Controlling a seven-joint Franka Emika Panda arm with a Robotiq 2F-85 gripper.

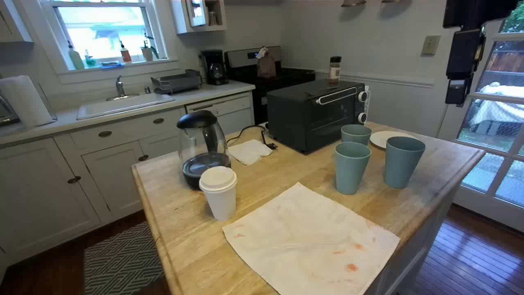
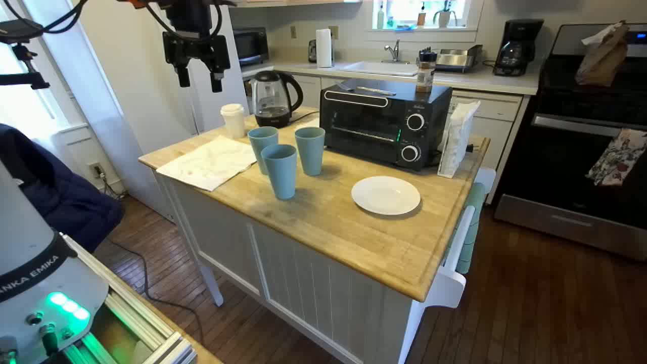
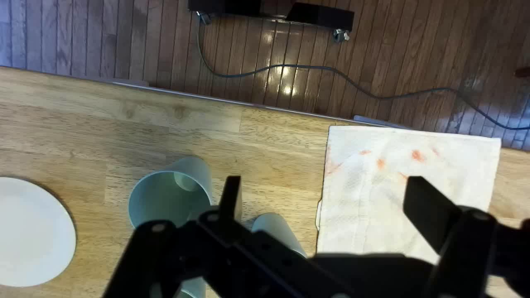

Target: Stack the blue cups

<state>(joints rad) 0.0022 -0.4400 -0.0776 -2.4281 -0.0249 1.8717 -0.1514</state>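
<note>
Currently, the gripper (image 2: 200, 82) hangs well above the level of the table (image 2: 323, 215), its jaws spread wide; the three blue cups (image 2: 279, 174) stand upright on the wood, unstacked, grouped near one another between the stained towel (image 2: 204, 161) and the plate (image 2: 385, 195); the oven (image 2: 359, 121) sits near them, a jar (image 2: 425, 73) standing on top; the lidded white cup (image 1: 220, 196) is just beside the towel, near the kettle (image 2: 272, 98); in the wrist view, the gripper hides part of each blue cup.
</note>
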